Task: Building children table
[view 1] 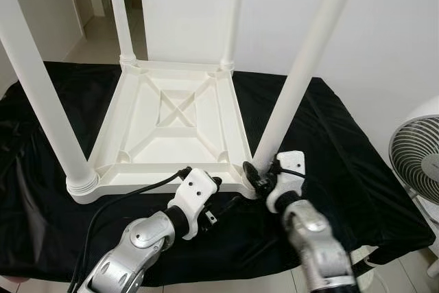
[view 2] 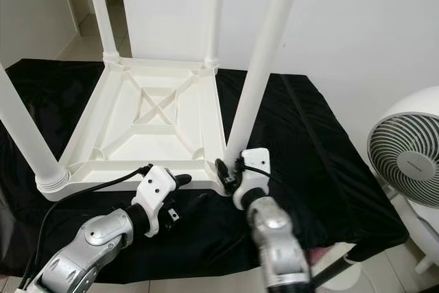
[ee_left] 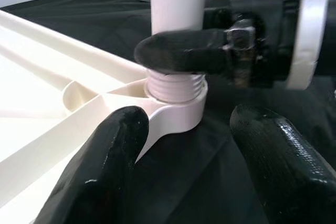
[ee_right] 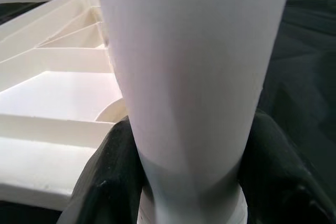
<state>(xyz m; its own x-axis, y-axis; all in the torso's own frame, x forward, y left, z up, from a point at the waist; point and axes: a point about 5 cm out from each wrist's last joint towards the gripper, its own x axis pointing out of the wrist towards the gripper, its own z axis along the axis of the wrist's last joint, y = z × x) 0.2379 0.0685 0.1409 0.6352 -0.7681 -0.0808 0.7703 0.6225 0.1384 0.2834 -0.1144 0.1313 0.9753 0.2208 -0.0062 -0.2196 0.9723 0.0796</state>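
A white children's table (view 1: 171, 121) lies upside down on a black cloth, with all its legs pointing up. My right gripper (view 1: 260, 173) is shut on the near right leg (view 1: 302, 73) just above its threaded base (ee_left: 176, 85). In the right wrist view its black fingers (ee_right: 113, 166) press both sides of that leg (ee_right: 194, 77). My left gripper (view 1: 223, 193) is open and holds nothing. It hovers low over the cloth, just in front of the same corner, with its fingertips (ee_left: 121, 129) beside the leg's socket.
The near left leg (view 1: 41, 101) rises at the left, and two far legs (view 1: 120, 12) stand by the wall. The black cloth (view 1: 329, 142) covers the whole work surface. A white fan (view 1: 418, 156) stands off the right edge. A doorway opens at the back left.
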